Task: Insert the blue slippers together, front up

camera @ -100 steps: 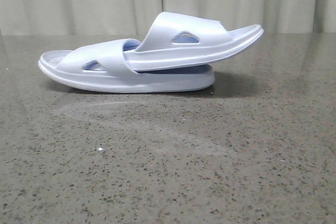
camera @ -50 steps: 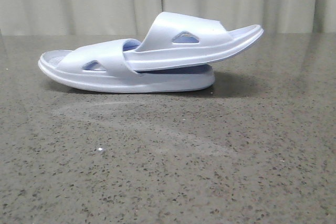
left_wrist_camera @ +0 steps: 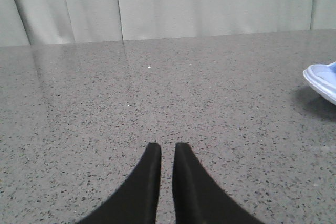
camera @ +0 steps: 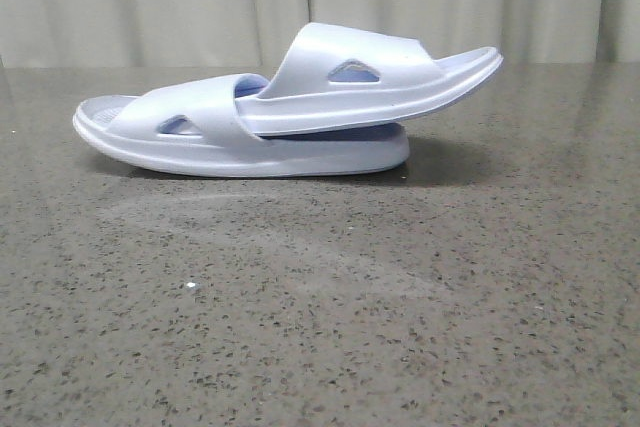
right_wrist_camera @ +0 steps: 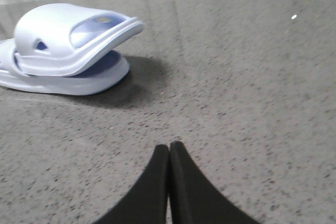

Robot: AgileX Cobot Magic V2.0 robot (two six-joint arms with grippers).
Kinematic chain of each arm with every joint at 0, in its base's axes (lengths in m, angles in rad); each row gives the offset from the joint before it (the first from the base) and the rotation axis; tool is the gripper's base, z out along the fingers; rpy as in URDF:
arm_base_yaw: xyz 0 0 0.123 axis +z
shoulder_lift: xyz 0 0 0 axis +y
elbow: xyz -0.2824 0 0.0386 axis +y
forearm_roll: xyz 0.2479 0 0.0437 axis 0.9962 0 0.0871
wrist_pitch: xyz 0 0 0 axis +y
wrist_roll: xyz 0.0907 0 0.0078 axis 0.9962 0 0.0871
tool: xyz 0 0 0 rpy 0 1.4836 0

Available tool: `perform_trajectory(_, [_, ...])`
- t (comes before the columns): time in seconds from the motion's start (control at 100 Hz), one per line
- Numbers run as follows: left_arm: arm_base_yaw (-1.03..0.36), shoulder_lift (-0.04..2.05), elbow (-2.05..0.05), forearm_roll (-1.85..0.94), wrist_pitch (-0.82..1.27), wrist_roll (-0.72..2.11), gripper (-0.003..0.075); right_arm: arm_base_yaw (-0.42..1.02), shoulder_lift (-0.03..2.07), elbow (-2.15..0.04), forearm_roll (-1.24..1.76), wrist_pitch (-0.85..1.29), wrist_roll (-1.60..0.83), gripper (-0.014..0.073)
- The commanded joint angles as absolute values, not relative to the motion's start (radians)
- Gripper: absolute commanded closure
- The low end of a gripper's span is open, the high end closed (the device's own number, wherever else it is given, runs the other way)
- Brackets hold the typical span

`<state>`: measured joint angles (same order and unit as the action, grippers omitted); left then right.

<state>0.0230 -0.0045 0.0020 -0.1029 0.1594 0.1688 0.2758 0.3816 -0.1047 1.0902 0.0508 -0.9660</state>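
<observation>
The two blue slippers lie nested on the grey speckled table (camera: 320, 327). The lower slipper (camera: 200, 137) rests flat. The upper slipper (camera: 340, 77) has one end pushed under the lower one's strap and tilts up to the right. The pair also shows in the right wrist view, upper slipper (right_wrist_camera: 58, 35) over lower slipper (right_wrist_camera: 84, 80). One slipper end (left_wrist_camera: 323, 80) shows at the edge of the left wrist view. My left gripper (left_wrist_camera: 167, 146) is empty, its fingers almost together with a thin gap. My right gripper (right_wrist_camera: 169, 145) is shut and empty. Both are well away from the slippers and out of the front view.
A pale curtain (camera: 150, 2) hangs behind the table's far edge. A tiny white speck (camera: 190, 287) lies on the table in front of the slippers.
</observation>
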Motion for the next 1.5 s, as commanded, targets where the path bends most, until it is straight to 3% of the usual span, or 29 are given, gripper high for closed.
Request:
perform_trajectory(0.0, [0.026, -0.032, 0.013, -0.113, 0.074, 0.169, 0.0705, 0.257, 0.369, -0.13, 0.806, -0.035, -0.742, 0.0673])
perform_trajectory(0.12, [0.026, -0.032, 0.013, -0.113, 0.074, 0.169, 0.0705, 0.203, 0.338, -0.13, 0.319, -0.023, -0.342, 0.0673])
perform_trajectory(0.23, [0.026, -0.032, 0.013, -0.113, 0.074, 0.169, 0.0705, 0.151, 0.292, -0.12, 0.096, 0.027, -0.128, 0.0673])
perform_trajectory(0.44, [0.026, -0.032, 0.013, -0.113, 0.074, 0.169, 0.0705, 0.136, 0.148, 0.034, 0.083, -0.1, -0.125, 0.0673])
perform_trajectory(0.67, [0.026, -0.032, 0.013, -0.113, 0.074, 0.169, 0.0705, 0.117, -0.035, 0.031, 0.023, 0.106, -0.125, 0.0673])
perform_trajectory(1.49, [0.026, -0.032, 0.013, -0.113, 0.074, 0.169, 0.0705, 0.103, -0.026, 0.031, 0.023, 0.141, -0.125, 0.0673])
